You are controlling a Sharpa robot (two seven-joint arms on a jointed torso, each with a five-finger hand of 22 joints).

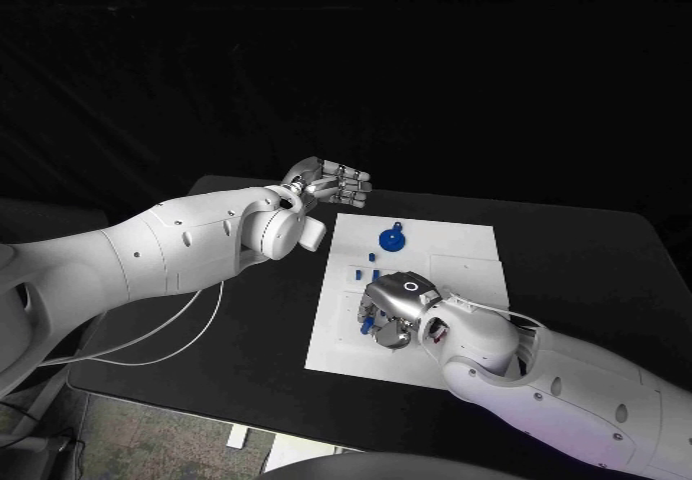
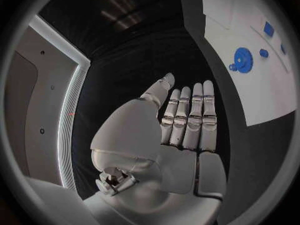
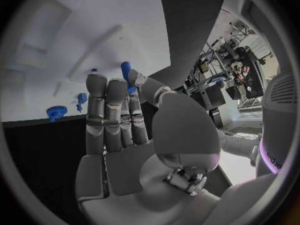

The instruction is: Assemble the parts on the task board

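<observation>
At the middle of the black table (image 1: 577, 250) you have one white task board (image 1: 462, 250), a flat matte rectangular plate. Two white arms reach over the table, each ending in a silver hand.

On the board you can count one round blue gear (image 1: 391, 239) with a toothed rim near the far edge, and a few small blue parts: three short pegs (image 1: 366, 271) standing near the board's middle and more blue pieces under the right hand, too crowded for you to count.

Your right hand (image 1: 398, 305) sits over the near half of the board, toward its left edge. Its wrist view shows what the head camera hides: the fingers lie side by side and the thumb presses a slim blue pin (image 3: 127, 75) against them, so this hand is grasping the pin. That view also gives you the gear at the board's edge and a raised white ridge (image 3: 94, 47) across the plate.

Your left hand (image 1: 326, 184) hovers off the board, past its far left corner, over bare table. Its wrist view shows the fingers straight and close together, thumb apart, with nothing in the palm: it is released. From there you also see the gear's round hub and three small blue parts beside it.
</observation>
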